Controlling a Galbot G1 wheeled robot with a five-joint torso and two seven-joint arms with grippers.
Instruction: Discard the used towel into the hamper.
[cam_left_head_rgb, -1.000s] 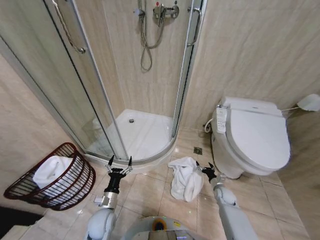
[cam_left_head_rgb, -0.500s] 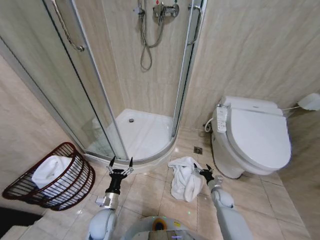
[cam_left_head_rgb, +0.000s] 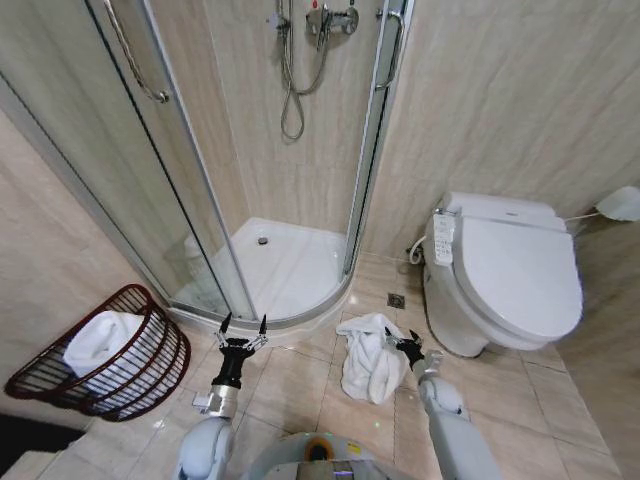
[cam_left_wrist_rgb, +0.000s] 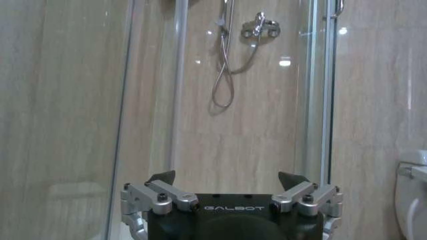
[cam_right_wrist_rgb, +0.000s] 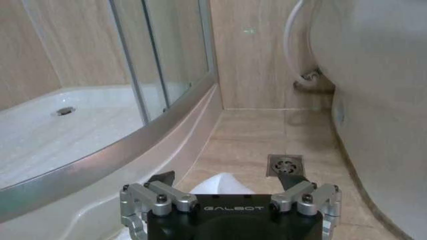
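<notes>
1. Slowly, the right gripper (cam_left_head_rgb: 402, 343) is closing in on the used towel (cam_left_head_rgb: 368, 355), a crumpled white heap lying on the tile floor between the shower tray (cam_left_head_rgb: 285, 265) and the toilet (cam_left_head_rgb: 510, 275); its jaws are standing spread apart, holding nothing, right at the towel's near edge.
2. Seen from the right wrist, the open right gripper (cam_right_wrist_rgb: 227, 181) is hovering with a white fold of the towel (cam_right_wrist_rgb: 223, 184) peeking up between its fingers (cam_right_wrist_rgb: 163, 178), and the floor drain (cam_right_wrist_rgb: 285, 165) is lying just beyond.
3. Compared with a second ago, the right gripper is sitting a little further toward the towel's middle and away from the toilet, so the arm is easing into a grasping position rather than lifting anything yet.
4. That shift suggests the pick is about to begin; the towel itself is lying in the same place and shape.
5. Meanwhile the left gripper (cam_left_head_rgb: 241, 327) is staying parked by the curved shower threshold, jaws wide open and empty, unchanged from earlier.
6. Off to the robot's left, the hamper (cam_left_head_rgb: 150, 365) is waiting upright against the wall, well apart from the towel, already holding another white towel (cam_left_head_rgb: 100, 342).
</notes>
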